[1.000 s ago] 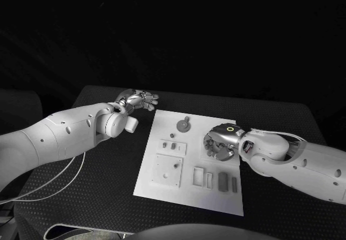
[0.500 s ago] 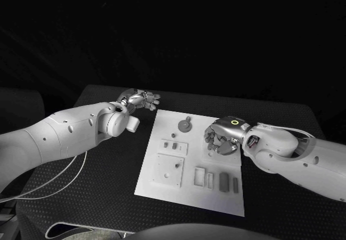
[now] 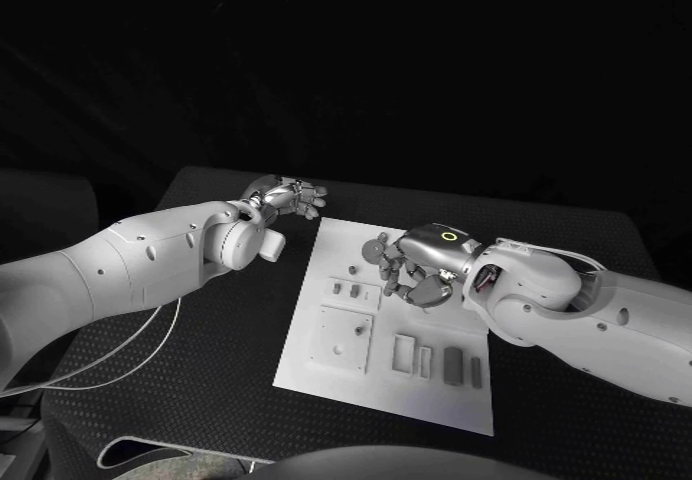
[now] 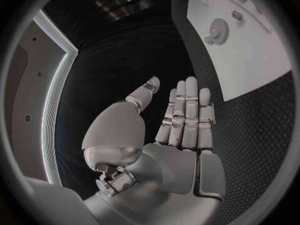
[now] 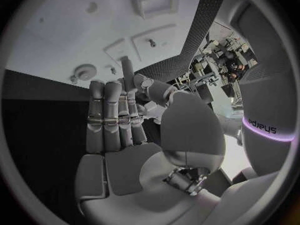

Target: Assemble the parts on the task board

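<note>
While hovering over the task board [image 3: 346,375] near the round gear part [image 4: 217,31], right hand [image 3: 408,268] holding a slim grey part, fingers [image 5: 114,116] close together. Left hand [image 3: 286,195] off the board above the worktop [image 3: 216,350], fingers [image 4: 187,112] extended, holding nothing.

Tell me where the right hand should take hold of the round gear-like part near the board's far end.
Probably by its toothed rim, coming straight down from above: the gear lies flat on the task board, so only its edge offers opposing faces. The right hand hovers beside it, fingers closed on a slim grey part.
</note>
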`<state>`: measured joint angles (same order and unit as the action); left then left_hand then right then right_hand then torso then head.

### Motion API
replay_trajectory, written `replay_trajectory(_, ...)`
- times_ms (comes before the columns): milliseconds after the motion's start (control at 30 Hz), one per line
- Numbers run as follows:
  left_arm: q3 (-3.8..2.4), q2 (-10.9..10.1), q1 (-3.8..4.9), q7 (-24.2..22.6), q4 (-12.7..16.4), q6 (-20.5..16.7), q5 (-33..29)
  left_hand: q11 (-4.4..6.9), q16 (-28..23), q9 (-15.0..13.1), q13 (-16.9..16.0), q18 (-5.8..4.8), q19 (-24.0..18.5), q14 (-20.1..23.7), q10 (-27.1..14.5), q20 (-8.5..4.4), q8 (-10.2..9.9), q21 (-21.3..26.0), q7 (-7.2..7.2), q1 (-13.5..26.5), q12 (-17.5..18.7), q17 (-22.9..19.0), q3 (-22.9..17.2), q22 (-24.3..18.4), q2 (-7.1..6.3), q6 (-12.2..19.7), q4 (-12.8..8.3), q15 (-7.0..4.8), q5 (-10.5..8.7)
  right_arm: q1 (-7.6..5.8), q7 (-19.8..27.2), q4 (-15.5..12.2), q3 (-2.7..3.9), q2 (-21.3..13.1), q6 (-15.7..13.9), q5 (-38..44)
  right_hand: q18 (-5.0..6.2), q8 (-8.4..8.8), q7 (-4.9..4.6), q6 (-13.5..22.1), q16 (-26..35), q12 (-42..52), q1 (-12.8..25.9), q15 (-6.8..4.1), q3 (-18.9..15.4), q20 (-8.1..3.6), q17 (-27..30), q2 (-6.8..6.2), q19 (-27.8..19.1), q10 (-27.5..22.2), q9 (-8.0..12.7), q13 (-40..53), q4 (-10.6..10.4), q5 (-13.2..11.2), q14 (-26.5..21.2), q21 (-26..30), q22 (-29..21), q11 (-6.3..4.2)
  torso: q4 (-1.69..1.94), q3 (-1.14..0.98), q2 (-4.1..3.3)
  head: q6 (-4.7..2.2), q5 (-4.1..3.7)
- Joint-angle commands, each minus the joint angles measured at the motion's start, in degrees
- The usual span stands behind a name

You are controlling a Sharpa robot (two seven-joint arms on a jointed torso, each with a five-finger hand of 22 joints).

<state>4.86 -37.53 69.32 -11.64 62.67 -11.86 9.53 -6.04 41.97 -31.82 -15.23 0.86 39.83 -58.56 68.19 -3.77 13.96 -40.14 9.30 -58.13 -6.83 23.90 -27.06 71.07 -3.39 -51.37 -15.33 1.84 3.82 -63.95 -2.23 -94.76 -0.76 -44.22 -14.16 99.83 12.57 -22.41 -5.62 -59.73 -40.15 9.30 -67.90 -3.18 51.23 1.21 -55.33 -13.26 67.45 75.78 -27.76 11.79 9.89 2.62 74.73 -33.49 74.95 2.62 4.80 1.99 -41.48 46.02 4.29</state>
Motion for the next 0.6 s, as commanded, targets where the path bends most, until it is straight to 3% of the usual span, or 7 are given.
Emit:
replay_trajectory(33, -0.03, 0.32, 0.04, -0.39, 0.06, 0.53, -0.22, -0.2, -0.4, 0.07, 0.06, 0.59, 0.21, -0.04, -0.1, 0.19, 0.27, 0.22, 0.18, -0.15, 0.37, 0.09, 0.12, 0.08, -0.1, 0.25, 0.12, 0.27, -0.07, 0.19, 1.44, 0.33, -0.41, 2.15, -2.22, 0.14, 2.43, -0.32, -0.07, -0.24, -0.21, 0.22, -0.64, -0.5, 0.18, 0.05, -0.09, 0.53, 0.34, 0.46, -0.08, 1.69, -0.27, 0.15, -0.08, -0.38, 1.12, -0.1, 0.09, -0.01, 0.0, 0.18, 0.8)
replay_trajectory(167, -0.04, 0.66, 0.04, -0.38, 0.06, 0.63, -0.22, -0.2, -0.42, 0.08, 0.06, 0.59, 0.22, -0.04, -0.1, 0.19, 0.27, 0.23, 0.17, -0.16, 0.37, 0.12, 0.12, 0.09, -0.09, 0.25, 0.12, 0.27, -0.06, 0.53, 1.71, 0.82, -1.19, 4.78, -2.14, 0.92, 2.43, -0.31, -0.07, -0.22, -0.21, 0.2, -0.65, -0.5, 0.18, 0.04, -0.09, 0.55, 0.35, 0.44, -0.09, 1.7, -0.26, 0.15, -0.09, -0.39, 1.12, -0.1, 0.13, 0.04, 0.01, 0.31, 1.26)
replay_trajectory(300, -0.04, 0.91, 0.04, -0.38, 0.06, 0.56, -0.22, -0.2, -0.44, 0.08, 0.07, 0.6, 0.22, -0.05, -0.11, 0.19, 0.28, 0.24, 0.17, -0.17, 0.38, 0.14, 0.11, 0.1, -0.09, 0.26, 0.12, 0.26, -0.06, 2.0, 1.77, 1.7, -1.53, 7.49, -1.67, 2.7, 2.43, -0.3, -0.07, -0.19, -0.22, 0.17, -0.67, -0.5, 0.2, 0.01, -0.1, 0.6, 0.36, 0.41, -0.12, 1.71, -0.24, 0.15, -0.1, -0.42, 1.11, -0.1, 0.26, 0.08, 0.02, 0.23, 1.47)
replay_trajectory(400, -0.04, 1.02, 0.05, -0.39, 0.08, 0.54, -0.22, -0.2, -0.45, 0.09, 0.07, 0.6, 0.22, -0.05, -0.11, 0.19, 0.28, 0.25, 0.17, -0.17, 0.38, 0.16, 0.12, 0.11, -0.09, 0.26, 0.12, 0.27, -0.06, 2.91, 1.72, 2.44, -2.19, 9.14, -1.36, 3.62, 2.43, -0.29, -0.08, -0.17, -0.22, 0.16, -0.68, -0.5, 0.2, 0.0, -0.11, 0.63, 0.36, 0.4, -0.14, 1.72, -0.23, 0.15, -0.11, -0.43, 1.11, -0.1, 0.13, 0.01, 0.03, 0.24, 1.85)
replay_trajectory(600, -0.04, 1.24, 0.05, -0.38, 0.11, 0.58, -0.22, -0.2, -0.48, 0.09, 0.08, 0.6, 0.22, -0.05, -0.11, 0.2, 0.29, 0.26, 0.17, -0.17, 0.38, 0.19, 0.12, 0.12, -0.09, 0.26, 0.12, 0.27, -0.07, 4.49, 1.69, 4.02, -3.45, 11.24, -1.18, 5.26, 2.43, -0.29, -0.08, -0.16, -0.23, 0.14, -0.71, -0.5, 0.21, -0.02, -0.11, 0.68, 0.37, 0.4, -0.18, 1.74, -0.19, 0.15, -0.1, -0.45, 1.11, -0.1, 0.11, 0.06, -0.01, 0.57, 2.26)
